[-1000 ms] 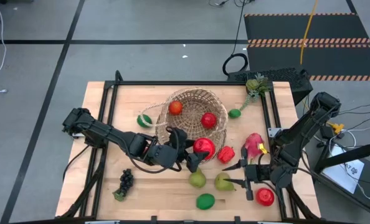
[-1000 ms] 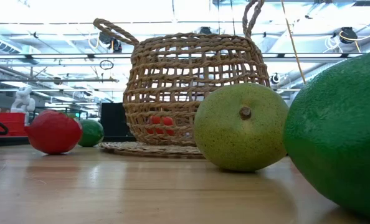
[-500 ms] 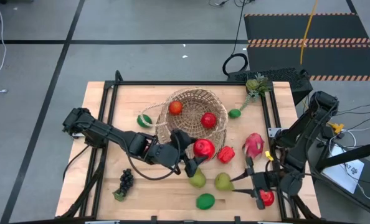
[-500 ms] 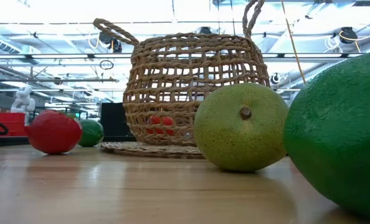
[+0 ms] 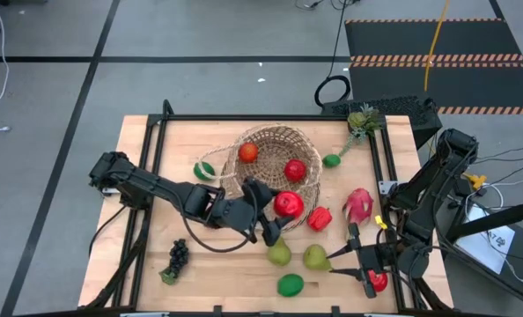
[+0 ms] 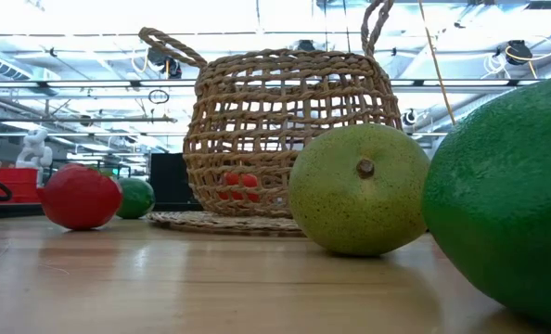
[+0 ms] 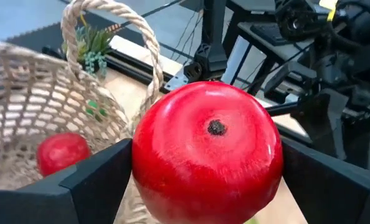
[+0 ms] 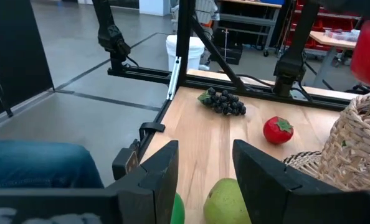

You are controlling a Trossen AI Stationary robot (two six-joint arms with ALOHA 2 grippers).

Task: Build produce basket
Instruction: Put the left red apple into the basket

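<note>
left gripper (image 5: 273, 214) clamped on glossy red round apple (image 5: 287, 204); held high above table | round tan wicker basket (image 5: 307, 146) at 12 o'clock; drop next | right gripper (image 5: 351, 254) half-open, empty, near green pear (image 5: 314, 257)

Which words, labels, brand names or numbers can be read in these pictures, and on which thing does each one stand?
None can be read. The fruit, the basket and the table carry no writing.
The white sheet at the right edge of the high view bears dark marks, too small to read.
</note>
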